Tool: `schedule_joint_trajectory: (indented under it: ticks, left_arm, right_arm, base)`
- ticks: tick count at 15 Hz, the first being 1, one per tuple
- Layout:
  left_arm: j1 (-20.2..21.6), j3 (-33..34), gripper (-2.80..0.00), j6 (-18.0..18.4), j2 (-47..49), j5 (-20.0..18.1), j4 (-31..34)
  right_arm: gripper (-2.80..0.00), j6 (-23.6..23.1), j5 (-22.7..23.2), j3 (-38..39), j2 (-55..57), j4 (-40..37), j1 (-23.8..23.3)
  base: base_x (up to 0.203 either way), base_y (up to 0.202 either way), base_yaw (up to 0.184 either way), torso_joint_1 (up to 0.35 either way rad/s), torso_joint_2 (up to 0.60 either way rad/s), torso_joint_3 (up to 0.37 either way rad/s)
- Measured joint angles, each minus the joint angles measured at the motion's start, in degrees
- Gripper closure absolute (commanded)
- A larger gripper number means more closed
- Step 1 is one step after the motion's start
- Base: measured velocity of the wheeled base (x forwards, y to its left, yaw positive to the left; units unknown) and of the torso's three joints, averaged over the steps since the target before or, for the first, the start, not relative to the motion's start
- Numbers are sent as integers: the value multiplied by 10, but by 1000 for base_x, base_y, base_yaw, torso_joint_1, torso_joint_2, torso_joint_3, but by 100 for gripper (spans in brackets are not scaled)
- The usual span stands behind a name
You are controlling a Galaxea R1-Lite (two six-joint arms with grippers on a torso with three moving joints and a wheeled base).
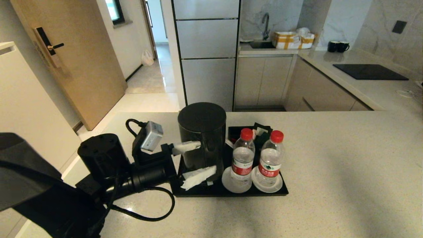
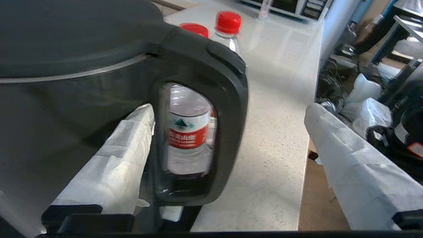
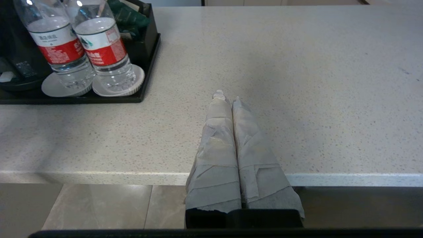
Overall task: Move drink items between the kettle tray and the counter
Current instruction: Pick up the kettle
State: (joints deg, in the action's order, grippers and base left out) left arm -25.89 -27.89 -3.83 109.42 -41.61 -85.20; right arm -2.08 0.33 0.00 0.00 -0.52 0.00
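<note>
Right gripper (image 3: 228,99): fingers pressed together, empty, parked at counter (image 1: 347,172) edge.
Bottles (image 1: 242,155): two on saucers (image 1: 236,185), kettle tray (image 1: 231,191).
Left gripper (image 1: 195,160): spread wide, straddling kettle (image 1: 202,138) handle (image 2: 228,109), unclenched.
Kettle: upright on tray.

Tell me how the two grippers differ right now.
The left gripper is open, its jaws spread around the handle of the kettle on the kettle tray; the right gripper is shut with nothing between its jaws. The left is at work at the tray; the right hangs apart at the edge of the counter. Both have jaws wrapped in white tape.
</note>
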Motion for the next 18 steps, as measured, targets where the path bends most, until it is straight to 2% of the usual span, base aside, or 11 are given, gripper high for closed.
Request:
schedule_joint_trajectory:
  ticks: [2, 6, 12, 18]
  left_arm:
    - [-5, 13, -280, -1, 1, -2, -1]
    - [-9, 26, -280, -1, 2, -31, -1]
    - [-38, -11, -280, -1, 20, -10, 2]
    - [-66, -75, -280, 0, 62, 17, 6]
  right_arm:
    - [0, 0, 0, 0, 0, 0, 0]
    - [0, 0, 0, 0, 0, 1, 0]
    - [0, 0, 0, 0, 0, 1, 0]
    - [0, 0, 0, 0, 0, 0, 0]
  base:
    - [0, 0, 0, 0, 0, 0]
    - [0, 0, 0, 0, 0, 0]
    - [0, 0, 0, 0, 0, 0]
    - [0, 0, 0, 0, 0, 0]
